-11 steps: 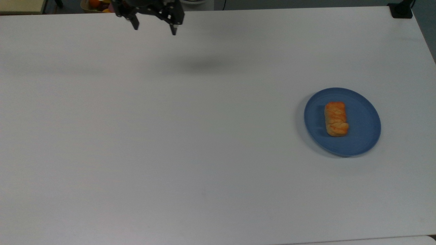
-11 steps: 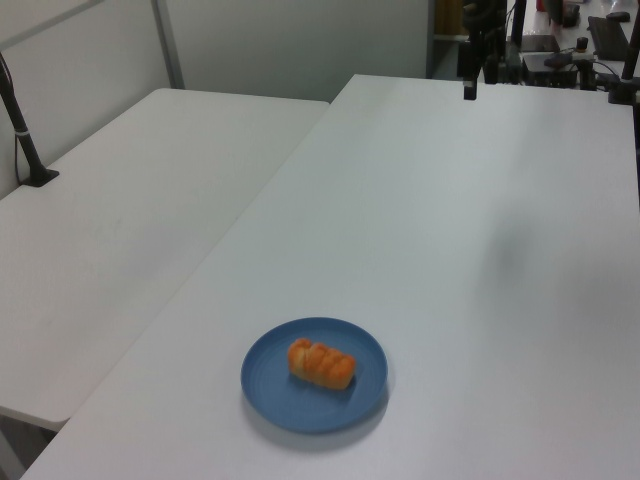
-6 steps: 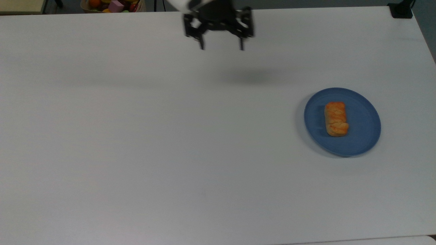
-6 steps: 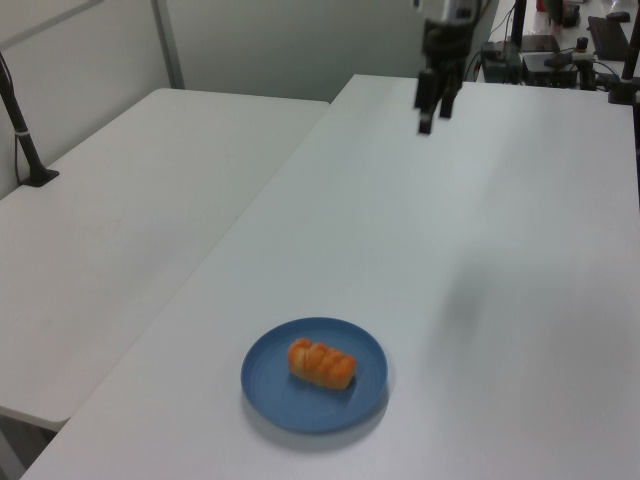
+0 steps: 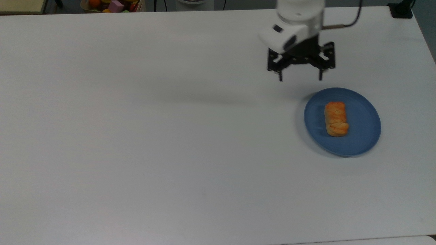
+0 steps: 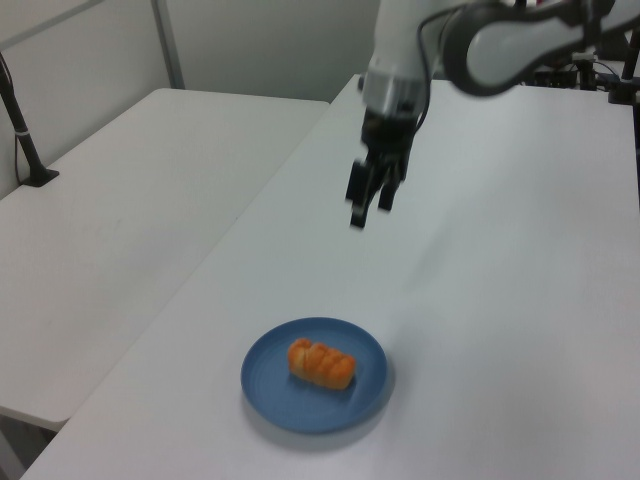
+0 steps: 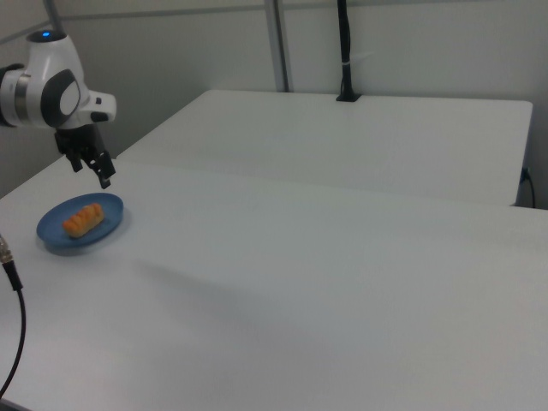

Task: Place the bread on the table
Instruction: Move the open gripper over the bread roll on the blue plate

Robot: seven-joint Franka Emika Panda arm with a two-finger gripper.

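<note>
Item: bread (image 5: 336, 118). Lies lengthwise near the middle of the blue plate (image 5: 364, 134), untouched. Not yet on the desk (image 5: 170, 136).

Item: plate. Rests flat on the desk; I take it as my landmark.

Item: pincer (image 5: 300, 79). Hangs in the air just beyond the plate's rim, toward the top view's upper left of it; in the left view it is above and behind the plate (image 6: 275, 395), pincer (image 6: 368, 210) pointing down. Fingers spread, nothing between them, well clear of the bread.

Status, my judgement: approach only. Nothing of the task is done. Left to me: come over the bread, descend, grip, lift it off the plate, set it on bare desk beside the plate, release.
</note>
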